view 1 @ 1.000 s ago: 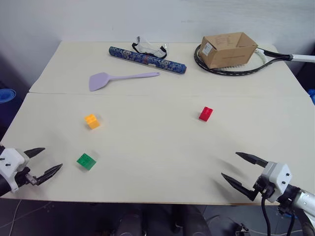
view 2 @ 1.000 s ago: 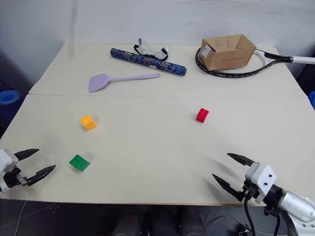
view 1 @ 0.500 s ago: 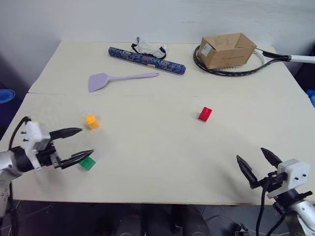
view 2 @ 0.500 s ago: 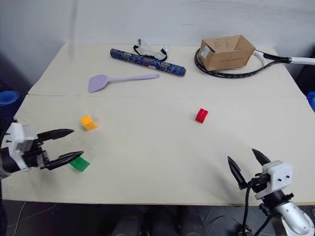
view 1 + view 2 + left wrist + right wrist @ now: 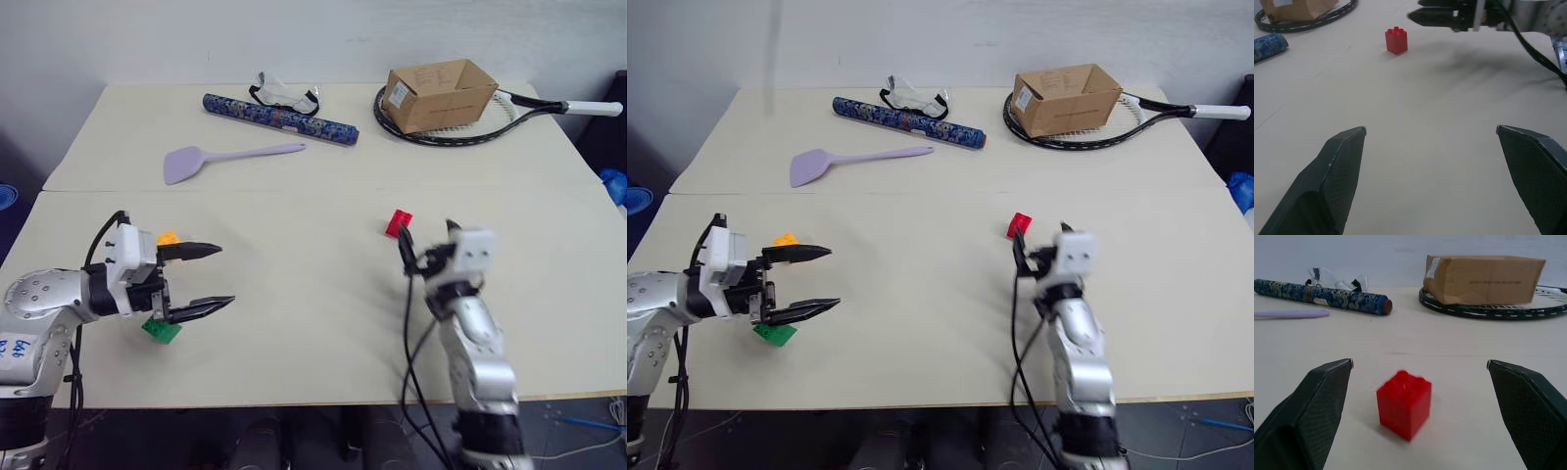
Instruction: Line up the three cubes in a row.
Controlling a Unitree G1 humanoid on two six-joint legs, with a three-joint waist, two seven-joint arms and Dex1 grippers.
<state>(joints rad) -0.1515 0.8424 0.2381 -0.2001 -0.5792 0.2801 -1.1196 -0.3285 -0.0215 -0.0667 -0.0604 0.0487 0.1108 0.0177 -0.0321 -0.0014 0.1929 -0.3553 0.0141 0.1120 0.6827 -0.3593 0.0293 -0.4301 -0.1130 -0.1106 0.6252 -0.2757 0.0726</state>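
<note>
Bricks, three, loose on the table (image 5: 323, 323). Red brick (image 5: 398, 222) lies right of centre, in its earlier place; right gripper (image 5: 428, 241), a second ago low at the near right edge, now stands just short of it, fingers spread wide on either side, holding nothing. Yellow brick (image 5: 168, 237) and green brick (image 5: 161, 328) lie toward the left edge, unmoved. Left gripper (image 5: 214, 277), formerly off the near left corner, has swung inward above them and points toward the table's middle, fingers wide apart, empty. Far edge: box (image 5: 438, 94) on racket (image 5: 490, 116), blue roll (image 5: 279, 118), goggles (image 5: 285, 94), spatula (image 5: 223, 159), all unmoved.
</note>
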